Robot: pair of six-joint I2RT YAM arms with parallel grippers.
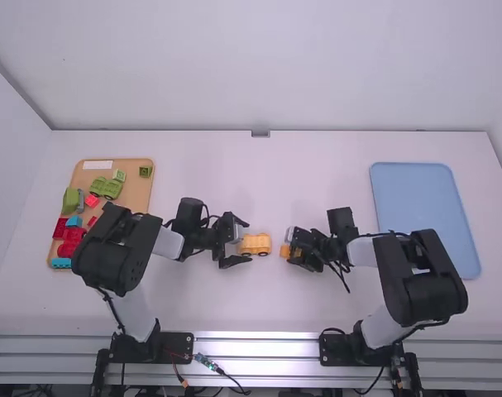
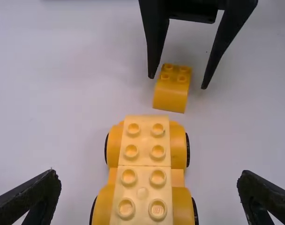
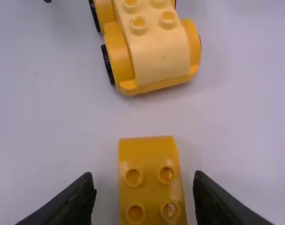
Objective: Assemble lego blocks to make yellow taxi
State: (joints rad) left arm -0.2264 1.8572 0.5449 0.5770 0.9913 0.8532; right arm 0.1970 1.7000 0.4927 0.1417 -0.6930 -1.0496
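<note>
Evidently lined up for joining, the yellow car (image 1: pixel 255 244) sits mid-frame in the high view, by the wide-spread jaws of my left gripper (image 2: pixel 148 174). Just right, I hold my right gripper (image 3: pixel 143 175) open around the curved yellow block (image 3: pixel 150 154), presumably to lift it on.

I see a deep amber-yellow curved plastic block (image 3: pixel 150 187) — and a pale-topped, golden-sided, black-wheeled yellow plastic toy car (image 2: pixel 143 173).
</note>
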